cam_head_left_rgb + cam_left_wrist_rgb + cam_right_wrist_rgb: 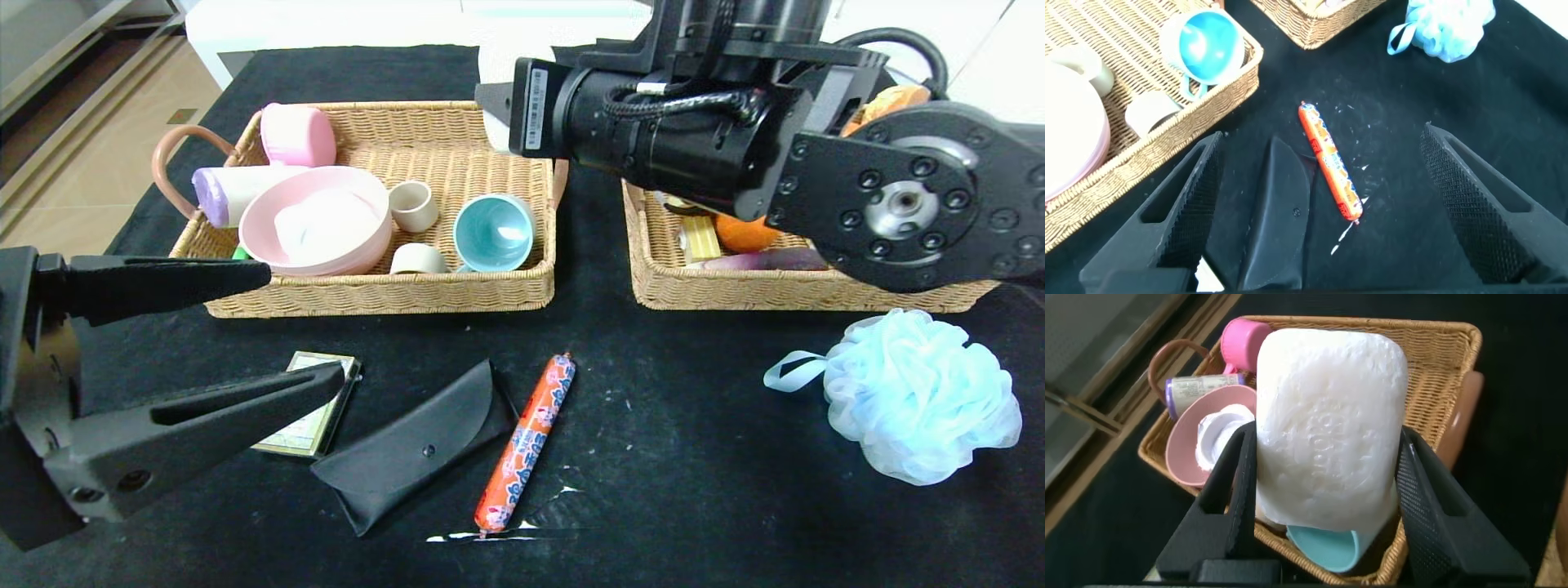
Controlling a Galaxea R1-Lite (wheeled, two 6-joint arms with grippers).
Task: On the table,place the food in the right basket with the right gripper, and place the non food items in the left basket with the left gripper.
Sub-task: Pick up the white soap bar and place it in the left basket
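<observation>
The white rounded soap bar (1329, 429) sat clamped between the two black fingers (1229, 502) of the right gripper (1327, 498), held in the air over the left tan wicker basket (1445, 355), which filled the upper middle of the right wrist view. In the head view that basket (457, 290) lay upper left of centre, holding a pink bowl (318, 220) and a teal cup (493, 233); the right wicker basket (735, 286) sat upper right. The long orange-red sausage stick (526, 441) lay at lower centre on the black-clothed table (694, 457), just beside the black leather flap pouch (416, 445). The gold-edged card box (314, 408) lay left of it, the fluffy light-blue bath pouf (922, 392) at far right. The left gripper (277, 335) hovered at lower left, fingers spread wide.
</observation>
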